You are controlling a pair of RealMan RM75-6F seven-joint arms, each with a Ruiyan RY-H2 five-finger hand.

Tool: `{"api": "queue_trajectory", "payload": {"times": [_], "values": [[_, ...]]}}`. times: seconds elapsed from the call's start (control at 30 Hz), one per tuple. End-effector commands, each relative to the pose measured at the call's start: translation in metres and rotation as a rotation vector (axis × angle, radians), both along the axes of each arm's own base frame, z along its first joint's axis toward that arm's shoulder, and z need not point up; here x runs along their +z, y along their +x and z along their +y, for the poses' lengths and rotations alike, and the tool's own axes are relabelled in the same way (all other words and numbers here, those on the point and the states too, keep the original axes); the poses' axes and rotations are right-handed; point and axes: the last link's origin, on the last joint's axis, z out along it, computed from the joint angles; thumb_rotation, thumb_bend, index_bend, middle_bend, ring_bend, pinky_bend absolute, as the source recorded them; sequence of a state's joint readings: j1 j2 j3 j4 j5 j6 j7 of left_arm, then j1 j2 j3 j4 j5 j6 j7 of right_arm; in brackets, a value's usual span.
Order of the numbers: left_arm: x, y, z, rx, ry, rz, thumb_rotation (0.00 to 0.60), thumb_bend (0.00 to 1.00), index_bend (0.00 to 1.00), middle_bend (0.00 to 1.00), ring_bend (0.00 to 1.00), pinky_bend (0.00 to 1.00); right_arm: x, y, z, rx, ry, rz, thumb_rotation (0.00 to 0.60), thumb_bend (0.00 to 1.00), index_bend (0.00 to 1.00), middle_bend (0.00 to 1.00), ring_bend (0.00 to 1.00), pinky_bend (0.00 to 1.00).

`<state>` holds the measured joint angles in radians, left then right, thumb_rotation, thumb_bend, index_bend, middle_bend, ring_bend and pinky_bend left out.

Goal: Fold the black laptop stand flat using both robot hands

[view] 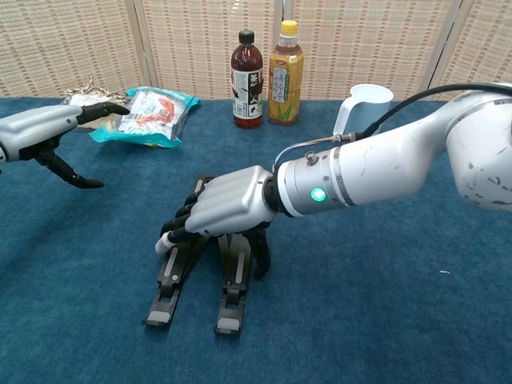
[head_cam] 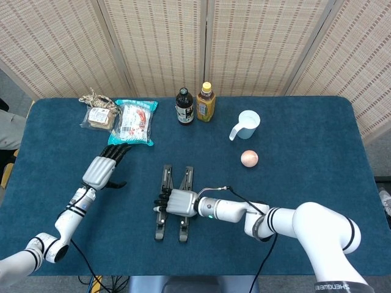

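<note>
Woven reed screen panels close off the back of the scene behind a table covered in dark blue cloth. Near the front middle of the cloth lies the black laptop stand, its two long rails pointing toward the robot with grey pads at the near ends. The right hand lies palm down across the middle of the stand, fingers draped over the left rail and the thumb reaching down beside the right rail; it presses on the stand, and the hinge section under the palm is hidden, so how flat the stand lies cannot be judged there. In the chest view the same hand covers the rails' midsection. The left hand hovers well apart to the left, holding nothing, fingers stretched out and the thumb angled downward; in the chest view its wrist is cut off by the frame edge.

Along the far edge stand a dark bottle and a yellow-capped tea bottle, just beside each other. A pale blue mug sits to their right, with an onion nearer the robot. At the far left lie a teal snack packet and a small twine-tied bundle. Bare cloth stretches wide on the right side and between the two hands
</note>
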<state>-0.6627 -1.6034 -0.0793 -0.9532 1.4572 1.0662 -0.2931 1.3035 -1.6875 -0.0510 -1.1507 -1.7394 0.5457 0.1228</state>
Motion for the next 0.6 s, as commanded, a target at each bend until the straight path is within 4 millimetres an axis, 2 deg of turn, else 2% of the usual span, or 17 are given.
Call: {"api": "queue_trajectory", "payload": {"times": [0.03, 0.33, 0.6], "values": [[0.0000, -0.0006, -0.0002, 0.000, 0.000, 0.000, 0.600, 0.13, 0.00, 0.00, 0.00, 0.01, -0.0008, 0.0019, -0.0019, -0.005, -0.001, -0.004, 0.600, 0.00, 0.00, 0.05, 0.00, 0.00], [-0.0019, -0.0012, -0.0007, -0.002, -0.003, -0.002, 0.600, 0.13, 0.00, 0.00, 0.00, 0.01, -0.0022, 0.0033, -0.0061, -0.014, -0.003, -0.024, 0.600, 0.05, 0.01, 0.21, 0.00, 0.00], [-0.0047, 0.0000, -0.0007, -0.005, -0.008, -0.004, 0.600, 0.13, 0.00, 0.00, 0.00, 0.01, -0.0023, 0.0037, -0.0099, -0.005, -0.016, -0.077, 0.600, 0.11, 0.19, 0.37, 0.00, 0.00]]}}
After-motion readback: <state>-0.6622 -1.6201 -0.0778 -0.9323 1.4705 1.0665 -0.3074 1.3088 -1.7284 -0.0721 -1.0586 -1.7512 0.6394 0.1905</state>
